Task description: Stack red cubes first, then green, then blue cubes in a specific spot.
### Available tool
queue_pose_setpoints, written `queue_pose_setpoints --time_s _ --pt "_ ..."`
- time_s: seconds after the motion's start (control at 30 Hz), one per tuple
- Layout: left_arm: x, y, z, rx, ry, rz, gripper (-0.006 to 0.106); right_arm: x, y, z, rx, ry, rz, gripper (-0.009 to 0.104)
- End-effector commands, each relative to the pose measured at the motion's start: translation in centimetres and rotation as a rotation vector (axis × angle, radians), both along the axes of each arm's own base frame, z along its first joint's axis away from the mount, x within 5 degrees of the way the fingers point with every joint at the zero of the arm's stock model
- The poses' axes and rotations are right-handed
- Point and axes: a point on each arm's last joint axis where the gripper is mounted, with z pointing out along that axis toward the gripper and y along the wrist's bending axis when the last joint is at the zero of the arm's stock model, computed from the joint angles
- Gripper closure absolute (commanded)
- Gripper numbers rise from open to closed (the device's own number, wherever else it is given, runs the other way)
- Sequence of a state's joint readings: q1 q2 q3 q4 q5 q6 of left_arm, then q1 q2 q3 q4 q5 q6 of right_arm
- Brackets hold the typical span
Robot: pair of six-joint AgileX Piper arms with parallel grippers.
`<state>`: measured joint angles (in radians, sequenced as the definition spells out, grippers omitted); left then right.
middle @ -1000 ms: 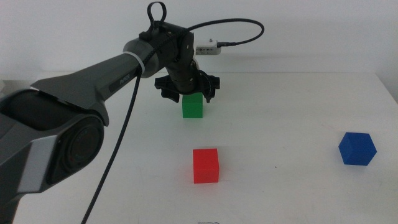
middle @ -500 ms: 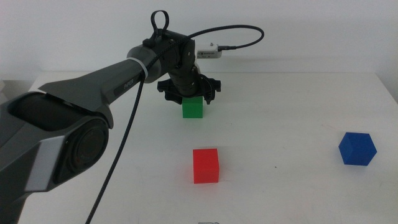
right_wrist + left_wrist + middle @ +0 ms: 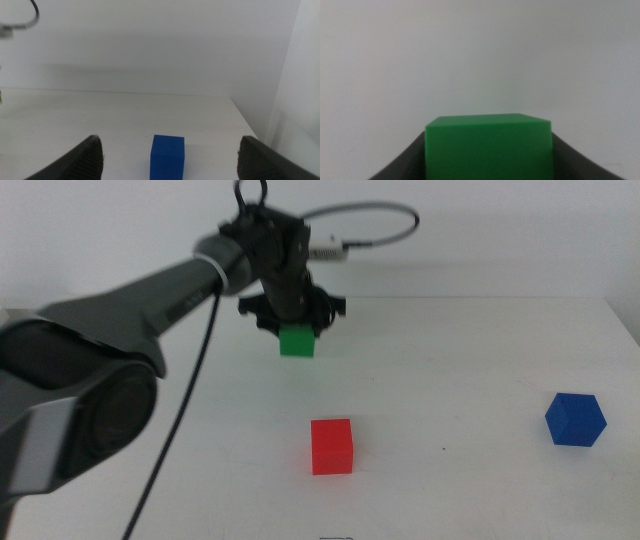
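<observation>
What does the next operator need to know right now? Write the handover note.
Left gripper: shut on the green cube, which looks lifted off the table at the far side, behind the red cube.
Right gripper: open, waiting off the middle view with the blue cube on the table just ahead of its jaws.
Red cube: alone on the white table, near the centre front. Blue cube: at the right side, untouched.
Done: green picked up.
Left: set green on red, then stack blue on top.
</observation>
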<state>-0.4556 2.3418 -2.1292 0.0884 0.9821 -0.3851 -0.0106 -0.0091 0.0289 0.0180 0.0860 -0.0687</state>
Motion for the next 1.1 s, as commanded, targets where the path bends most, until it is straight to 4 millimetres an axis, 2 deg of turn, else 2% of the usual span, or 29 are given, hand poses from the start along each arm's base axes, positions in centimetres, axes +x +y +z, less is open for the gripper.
queue_pose_setpoints --time_s 0.0,0.1,0.23,0.4,0.63,0.77,0.87,1.07 --pt "-1.6 0.3 7.7 -0.055 -0.141 0.037 0.102 -0.2 0.0 1.4 -0.022 -0.105 -0.009 0.017" --pt "-3.4 -0.2 9.6 -0.015 -0.146 0.077 0.102 -0.2 0.0 1.4 -0.022 -0.105 -0.009 0.017" --pt "-6.0 -1.1 11.1 0.059 -0.196 0.097 0.102 -0.2 0.0 1.4 -0.022 -0.105 -0.009 0.017" --pt "-9.6 -1.3 12.7 0.008 -0.206 0.099 0.102 -0.2 0.0 1.4 -0.022 -0.105 -0.009 0.017" --pt "-14.6 -0.3 13.1 -0.115 -0.231 0.097 0.102 -0.2 0.0 1.4 -0.022 -0.105 -0.009 0.017" --pt "-17.2 -0.3 12.1 -0.171 -0.197 0.103 0.102 -0.2 0.0 1.4 -0.022 -0.105 -0.009 0.017" --pt "-18.0 -0.6 11.3 -0.186 -0.157 0.114 0.102 -0.2 0.0 1.4 -0.022 -0.105 -0.009 0.017" --pt "-17.6 -1.2 10.0 -0.191 -0.126 0.12 0.102 -0.2 0.0 1.4 -0.022 -0.105 -0.009 0.017"
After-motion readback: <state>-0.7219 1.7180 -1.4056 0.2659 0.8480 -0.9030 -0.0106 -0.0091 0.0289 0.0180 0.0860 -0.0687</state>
